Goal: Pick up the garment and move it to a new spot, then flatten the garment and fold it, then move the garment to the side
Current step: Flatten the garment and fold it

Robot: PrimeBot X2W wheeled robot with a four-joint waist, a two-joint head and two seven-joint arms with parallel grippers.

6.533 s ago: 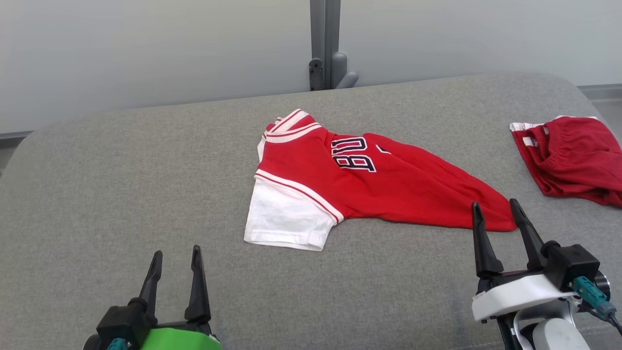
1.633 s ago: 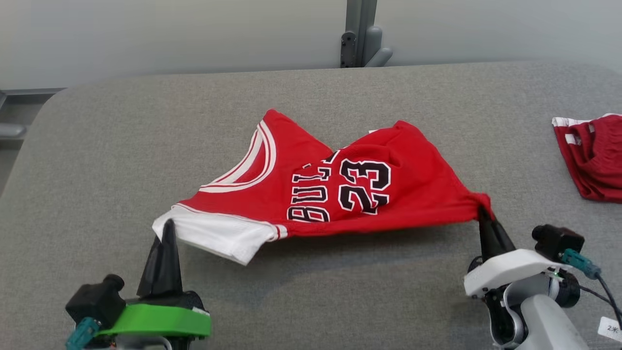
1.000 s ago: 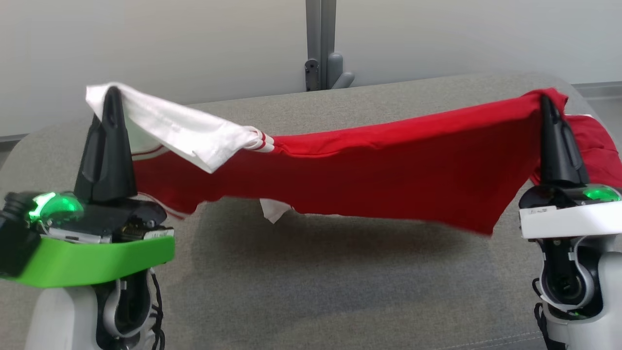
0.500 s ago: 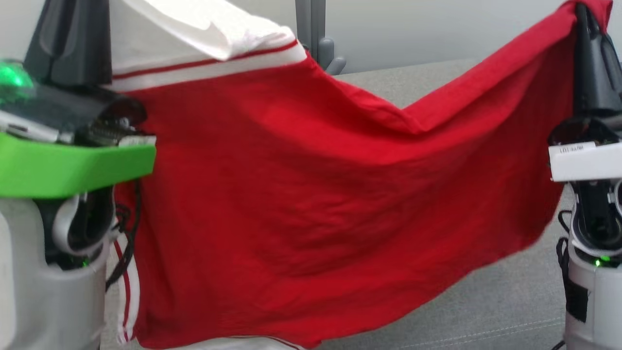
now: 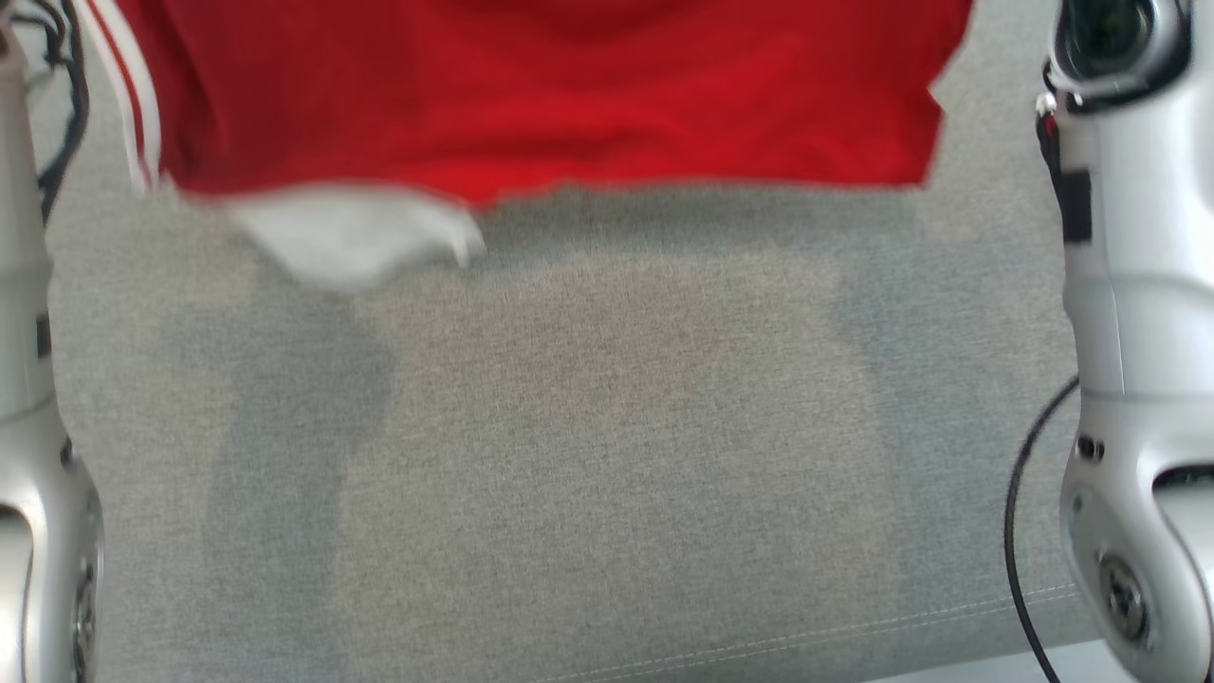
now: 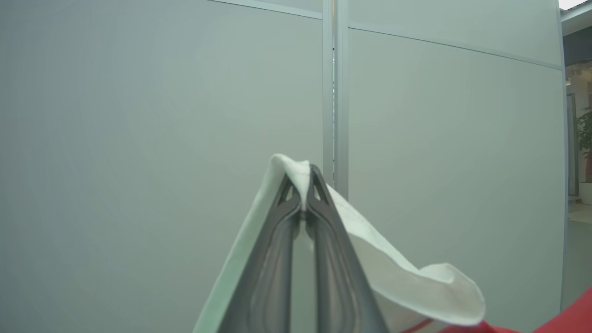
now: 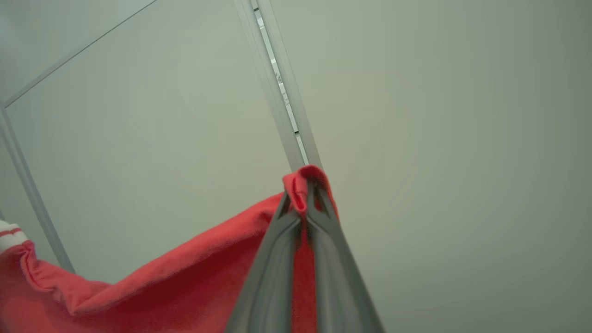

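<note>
So the garment (image 5: 550,104) is up in the air, held out between both arms like a sheet on a line; in the head view its red body hangs across the top of the frame with the bottom hem running roughly level. There's a white-and-red stripe down its left edge, and a white sleeve (image 5: 351,232) dangles below the hem on the left (blurry, so I can't tell how it's folded). Under it is the grey cushion (image 5: 616,455) with soft shadows on it; the hem looks clear of the cushion, not resting on it. The left forearm (image 5: 24,379) and the right forearm (image 5: 1133,313) stand at the sides of that view; a thin black cable (image 5: 1017,531) loops beside the right one.

Left gripper (image 6: 304,178): fingers pressed together, pinching a fold of white fabric right at the tips; the cloth drapes down both sides of the fingers and turns red at the bottom right of the left wrist view. Right gripper (image 7: 305,185): same deal, fingers closed tight on a bunched bit of red fabric that pokes up over the tips; the rest of the red cloth sags away to the lower left. Behind both are pale grey wall panels (image 6: 138,138) with a metal post (image 6: 334,92) between them; a potted plant (image 6: 586,134) peeks in at the far right edge of the left wrist view.
</note>
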